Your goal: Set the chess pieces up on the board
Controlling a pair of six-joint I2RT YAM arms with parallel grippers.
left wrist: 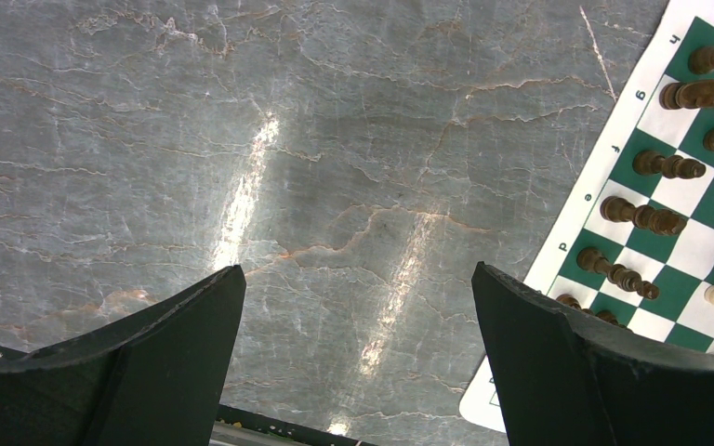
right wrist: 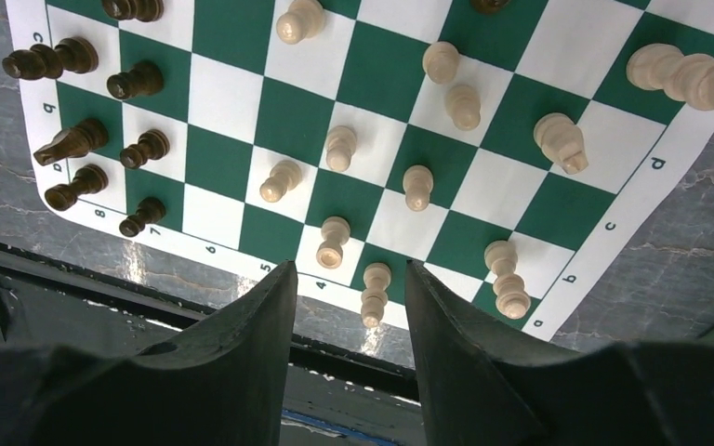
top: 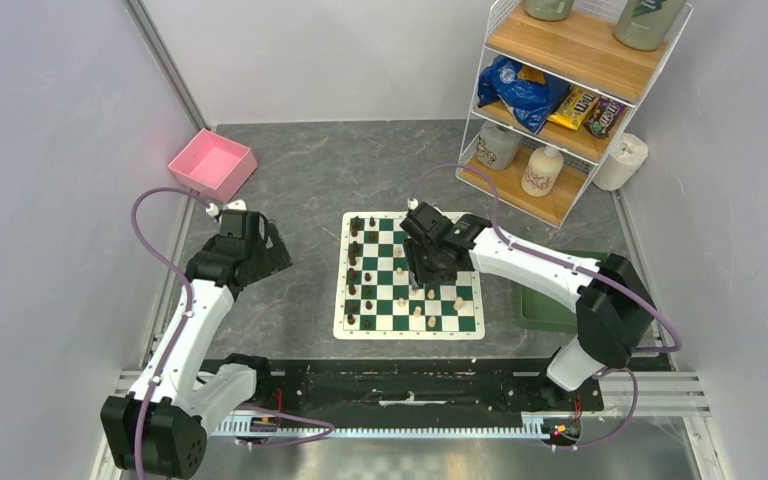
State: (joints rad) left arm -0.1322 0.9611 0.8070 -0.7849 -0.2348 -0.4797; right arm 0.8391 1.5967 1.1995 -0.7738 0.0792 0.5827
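Note:
The board point(top: 340, 300) lies flat in the middle of the table. Dark chess pieces point(top: 354, 258) stand in its two left columns, and pale ones point(top: 431, 322) are scattered over its right half. My right gripper point(top: 430, 272) hangs over the board's right-centre. In the right wrist view its jaws point(right wrist: 350, 271) stand partly apart, and a pale pawn point(right wrist: 375, 293) shows in the gap below them, touched by neither finger. Dark pieces point(right wrist: 74, 141) line the board's left edge there. My left gripper point(left wrist: 358, 271) is wide open over bare table, left of the board point(left wrist: 576, 218).
A pink bin point(top: 212, 165) sits at the back left. A wire shelf point(top: 570, 90) with snacks and bottles stands at the back right, with a paper roll point(top: 622, 160) beside it. A green tray point(top: 545, 305) lies right of the board, under the right arm.

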